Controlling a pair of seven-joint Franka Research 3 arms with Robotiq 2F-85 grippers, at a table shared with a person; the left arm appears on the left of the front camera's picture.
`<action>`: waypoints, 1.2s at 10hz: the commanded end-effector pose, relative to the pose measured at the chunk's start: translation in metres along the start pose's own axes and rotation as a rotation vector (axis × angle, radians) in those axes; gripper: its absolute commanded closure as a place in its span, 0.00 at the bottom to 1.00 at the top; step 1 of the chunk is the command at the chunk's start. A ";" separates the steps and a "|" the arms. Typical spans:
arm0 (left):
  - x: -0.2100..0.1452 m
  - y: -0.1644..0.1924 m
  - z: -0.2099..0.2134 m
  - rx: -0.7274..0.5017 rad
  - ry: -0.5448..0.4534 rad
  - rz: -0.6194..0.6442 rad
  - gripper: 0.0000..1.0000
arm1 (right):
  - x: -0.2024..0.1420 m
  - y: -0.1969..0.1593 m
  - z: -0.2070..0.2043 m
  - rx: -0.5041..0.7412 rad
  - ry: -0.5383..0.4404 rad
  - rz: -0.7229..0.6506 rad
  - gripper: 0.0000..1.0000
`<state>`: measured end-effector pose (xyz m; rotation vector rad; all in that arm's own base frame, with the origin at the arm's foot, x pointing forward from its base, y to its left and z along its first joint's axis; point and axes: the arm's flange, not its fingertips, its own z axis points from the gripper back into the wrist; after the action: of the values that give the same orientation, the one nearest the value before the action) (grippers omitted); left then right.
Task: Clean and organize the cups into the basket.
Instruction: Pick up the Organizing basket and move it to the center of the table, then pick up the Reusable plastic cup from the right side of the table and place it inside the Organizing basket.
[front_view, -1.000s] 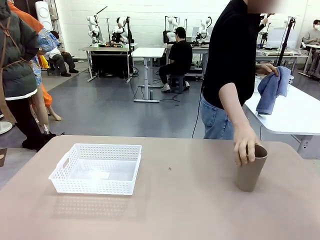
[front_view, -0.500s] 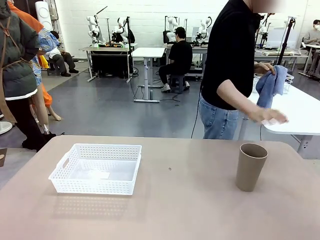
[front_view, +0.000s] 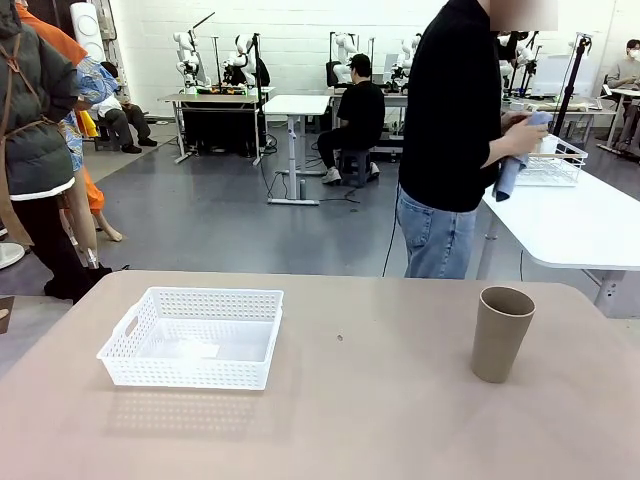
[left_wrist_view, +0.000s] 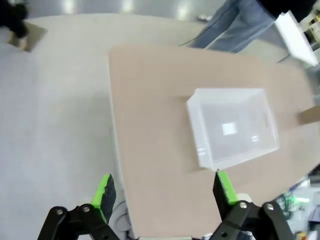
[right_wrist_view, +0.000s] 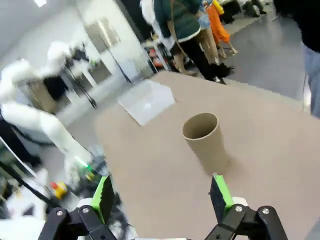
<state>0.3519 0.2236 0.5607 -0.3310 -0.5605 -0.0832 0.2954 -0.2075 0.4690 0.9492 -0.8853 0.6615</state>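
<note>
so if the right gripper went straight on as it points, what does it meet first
Probably the tan cup, upright on the table just ahead of the right gripper, though depth is unclear.

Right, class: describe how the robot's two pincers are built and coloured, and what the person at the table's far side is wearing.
Both the left pincer and right pincer have two black jointed fingers with silver pivot pins and bright green pads at the tips. The person wears a black short-sleeved top and blue jeans.
</note>
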 end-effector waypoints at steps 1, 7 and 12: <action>-0.002 -0.035 -0.027 0.159 0.142 -0.067 0.00 | -0.023 0.004 -0.033 -0.057 0.028 0.213 0.00; 0.033 -0.103 -0.127 0.600 0.421 -0.097 0.00 | -0.035 -0.003 -0.058 0.021 0.127 0.222 0.00; 0.019 -0.141 -0.201 0.642 0.355 -0.085 0.00 | -0.035 -0.003 -0.058 0.021 0.127 0.222 0.00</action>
<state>0.4476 0.0319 0.4581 0.3252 -0.1885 -0.0562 0.2984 -0.1628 0.4207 0.8213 -0.8599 0.9238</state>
